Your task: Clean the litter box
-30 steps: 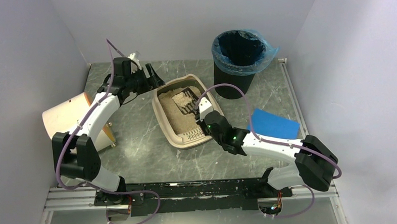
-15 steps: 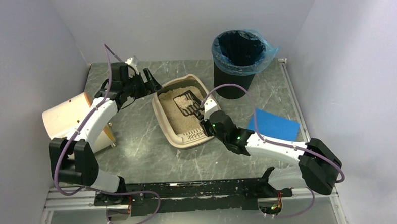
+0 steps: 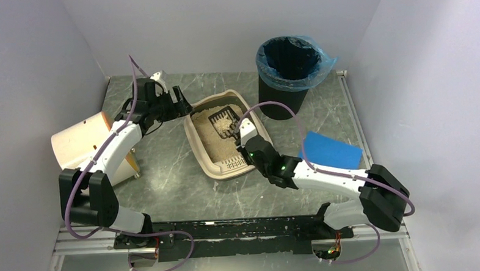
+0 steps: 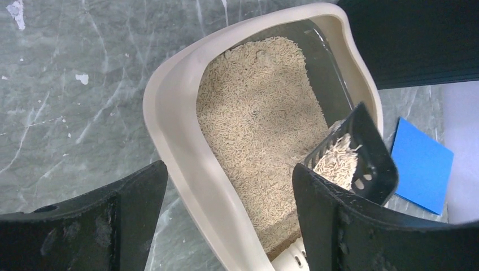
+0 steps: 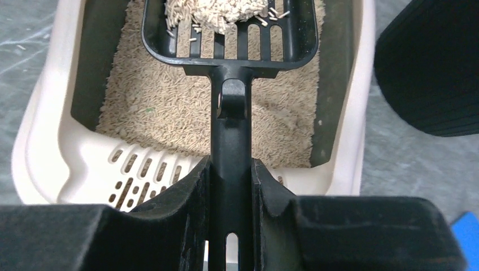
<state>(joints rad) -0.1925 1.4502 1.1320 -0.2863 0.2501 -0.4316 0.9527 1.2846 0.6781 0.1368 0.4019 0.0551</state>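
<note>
So the right fingers (image 5: 186, 214) clamped the loaded scoop (image 5: 231, 141), just ahead over the litter box (image 5: 51, 141); the left fingers (image 4: 113, 220) sat apart, empty. Dumping wasn't done yet, I'd say.

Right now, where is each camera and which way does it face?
Top: high behind the arms, looking down on the table; both arms show.
Left wrist: on the left arm, facing down at the litter box; left jaws open.
Right wrist: on the right arm, facing along the scoop; right jaws shut on its handle.
All share the litter box and scoop.
</note>
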